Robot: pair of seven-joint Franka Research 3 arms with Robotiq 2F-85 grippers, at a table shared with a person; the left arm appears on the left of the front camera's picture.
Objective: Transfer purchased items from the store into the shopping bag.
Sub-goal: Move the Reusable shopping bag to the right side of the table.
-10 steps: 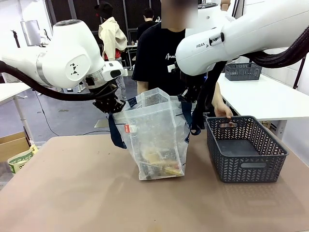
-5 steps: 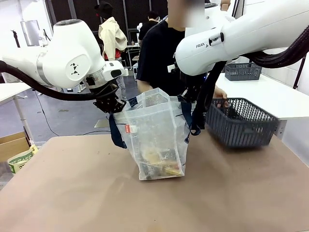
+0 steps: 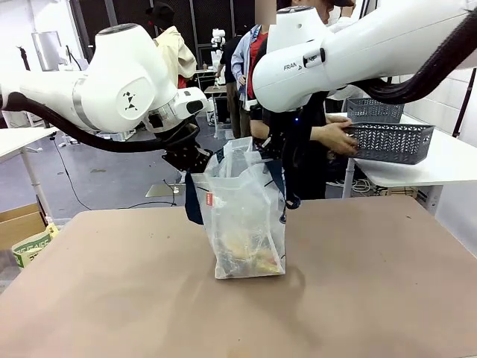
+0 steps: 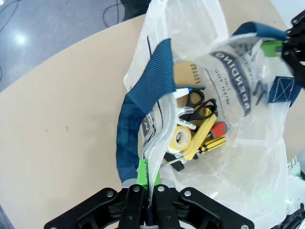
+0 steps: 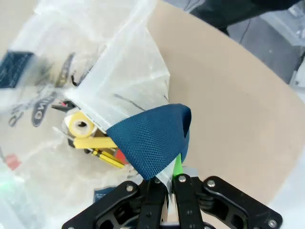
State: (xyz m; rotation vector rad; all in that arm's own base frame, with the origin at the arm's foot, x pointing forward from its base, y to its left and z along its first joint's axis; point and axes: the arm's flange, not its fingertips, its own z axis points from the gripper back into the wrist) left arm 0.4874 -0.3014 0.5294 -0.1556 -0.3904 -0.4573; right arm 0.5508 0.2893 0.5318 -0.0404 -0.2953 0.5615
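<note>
The shopping bag (image 3: 246, 216) stands upright at the table's middle, translucent white with navy straps (image 3: 192, 200) and a small red tag. My left gripper (image 3: 195, 160) is shut on the bag's left rim by its strap, and in the left wrist view the left gripper (image 4: 147, 172) pinches plastic and blue strap (image 4: 143, 105). My right gripper (image 5: 167, 179) is shut on the opposite rim and strap (image 5: 150, 136). The purchased items (image 4: 193, 136) lie at the bag's bottom: a yellow tape roll, scissors, yellow and red tools. They show through the wall as purchased items (image 3: 244, 257).
A person's hand (image 3: 335, 138) holds a dark grey mesh basket (image 3: 391, 142) above the white side table (image 3: 447, 160) at the right. Another grey basket (image 3: 375, 110) sits farther back. A cardboard box (image 3: 22, 224) stands on the floor at left. People stand behind.
The person lifted the grey basket off the brown table and carried it back right. Both grippers drew the bag's rims closer, so the bag looks narrower.
</note>
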